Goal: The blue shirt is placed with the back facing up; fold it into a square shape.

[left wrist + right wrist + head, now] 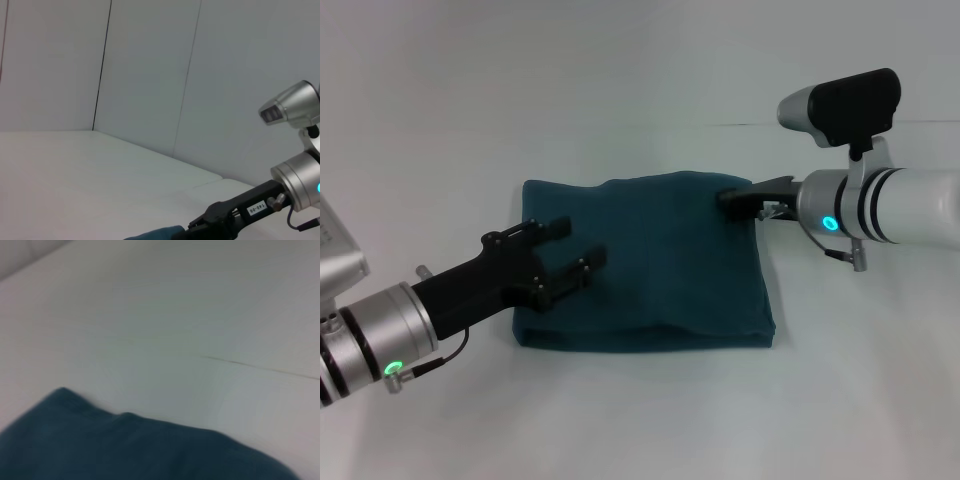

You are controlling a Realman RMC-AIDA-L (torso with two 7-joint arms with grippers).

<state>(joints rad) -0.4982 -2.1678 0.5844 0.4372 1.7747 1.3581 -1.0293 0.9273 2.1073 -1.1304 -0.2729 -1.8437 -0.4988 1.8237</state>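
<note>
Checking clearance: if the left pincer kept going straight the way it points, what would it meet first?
Either the blue shirt or the right arm: the left pincer, open, sits over the blue shirt's left part, pointing across the cloth toward the right pincer. Its height is unclear, so which comes first can't be told.

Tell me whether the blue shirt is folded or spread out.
Folded. The blue shirt lies as a compact, roughly square bundle, with stacked layers showing along its near edge and no sleeves sticking out.

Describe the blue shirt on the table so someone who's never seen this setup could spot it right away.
On the white table, between the two arms, lies the blue shirt, a dark teal cloth folded into a rough square. The left gripper is open over its left part and the right gripper is at its far right corner. It is the only coloured, soft thing there.
</note>
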